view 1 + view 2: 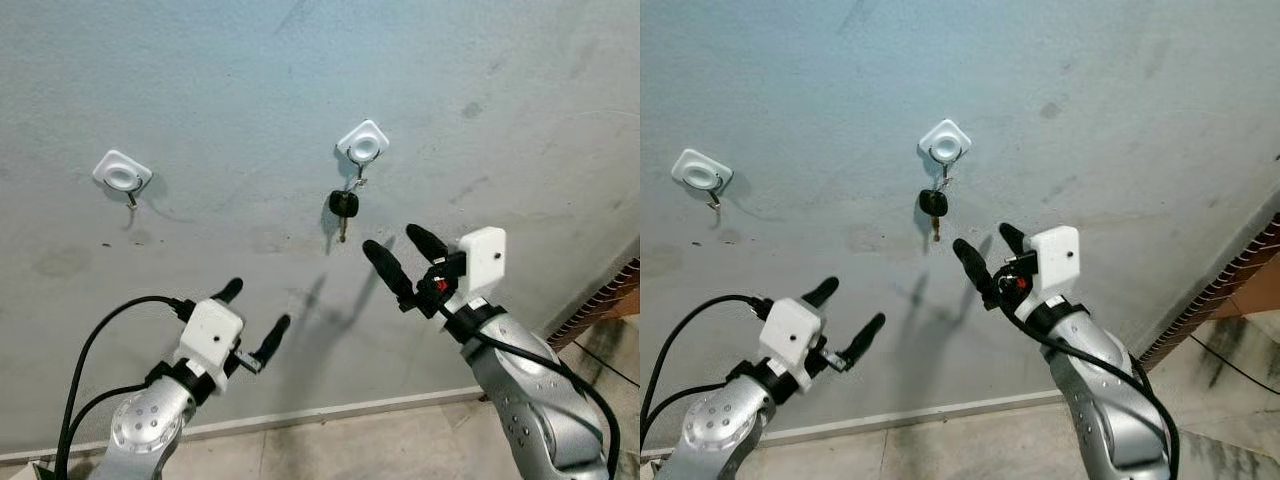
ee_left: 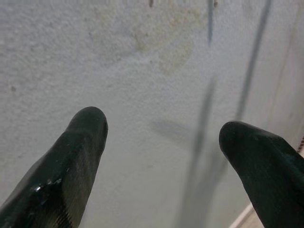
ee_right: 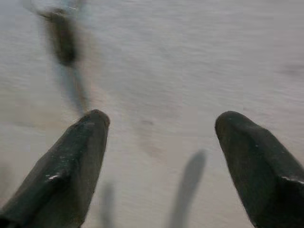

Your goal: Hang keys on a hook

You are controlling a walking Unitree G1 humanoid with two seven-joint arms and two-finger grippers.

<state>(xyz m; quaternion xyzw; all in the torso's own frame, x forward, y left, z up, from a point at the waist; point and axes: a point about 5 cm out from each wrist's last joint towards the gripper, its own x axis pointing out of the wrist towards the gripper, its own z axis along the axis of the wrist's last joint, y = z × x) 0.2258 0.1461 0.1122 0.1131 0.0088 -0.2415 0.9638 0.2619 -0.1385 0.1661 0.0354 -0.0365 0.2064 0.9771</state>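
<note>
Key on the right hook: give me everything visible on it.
The key has a black, rounded head, seemingly plastic, and a thin metal blade pointing straight down. It hangs from a small metal ring on the right hook, a white square wall plate with a wire hook, close against the grey wall. The right pincer is open just below and to its right, not touching it.

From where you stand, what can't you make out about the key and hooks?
- key: teeth too small in the eye views; a dark smear in the right wrist view, blurred by motion.
- Ring's seat on the right hook: too small.
- left hook: metal tip tiny, shape unclear.
</note>
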